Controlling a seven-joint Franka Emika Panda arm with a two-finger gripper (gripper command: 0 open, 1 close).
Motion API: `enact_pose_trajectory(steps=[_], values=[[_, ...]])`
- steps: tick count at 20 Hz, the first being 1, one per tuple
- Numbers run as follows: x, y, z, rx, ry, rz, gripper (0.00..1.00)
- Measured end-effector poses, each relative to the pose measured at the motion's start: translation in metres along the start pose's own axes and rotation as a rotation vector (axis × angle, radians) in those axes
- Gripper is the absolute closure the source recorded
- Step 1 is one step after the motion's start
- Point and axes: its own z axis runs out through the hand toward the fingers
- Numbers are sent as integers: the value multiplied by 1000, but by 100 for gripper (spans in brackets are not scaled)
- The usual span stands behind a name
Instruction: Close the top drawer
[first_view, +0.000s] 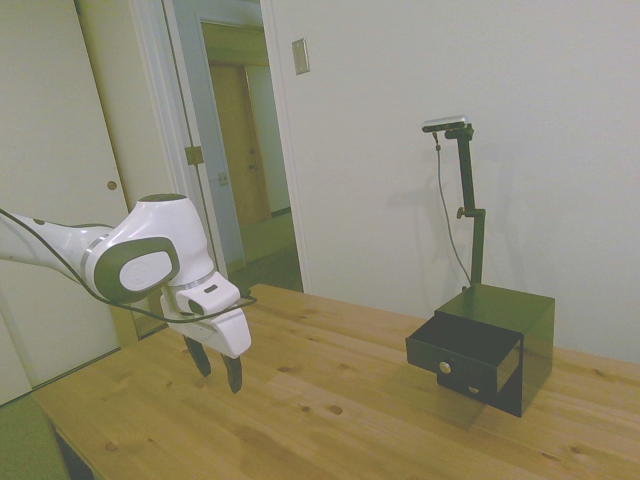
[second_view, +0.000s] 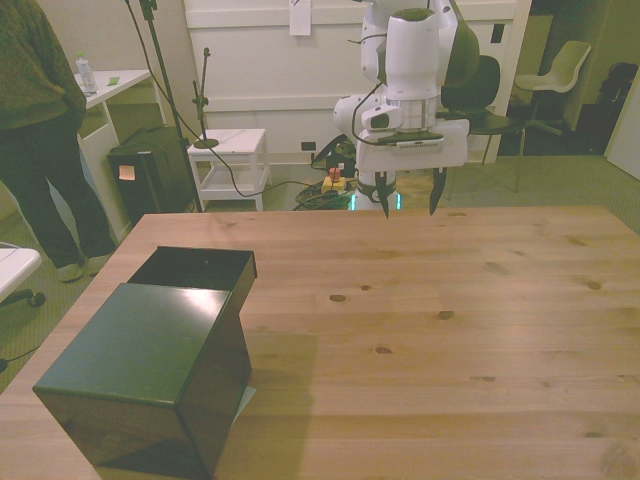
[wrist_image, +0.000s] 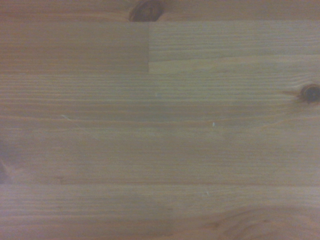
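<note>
Gripper (second_view: 410, 207) hangs wide, empty, well apart from the top drawer (first_view: 462, 345); you risk shoving the whole cabinet (first_view: 515, 330) along the surface (second_view: 450, 320).

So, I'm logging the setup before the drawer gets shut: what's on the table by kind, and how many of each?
Black cabinets: 1
Drawers pulled out, the top drawer: 1
Silvery knobs in view: 2
Open grippers over the table: 1
Total: 5
</note>
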Motion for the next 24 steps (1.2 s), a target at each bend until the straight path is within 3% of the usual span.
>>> enact_pose_trajectory(steps=[3,9,16,24], values=[[-1,-1,1,-1,-3,11,0],[16,13,-2,15,-3,186,0],[89,76,-23,44,24,365,0],[183,116,-29,15,8,456,0]])
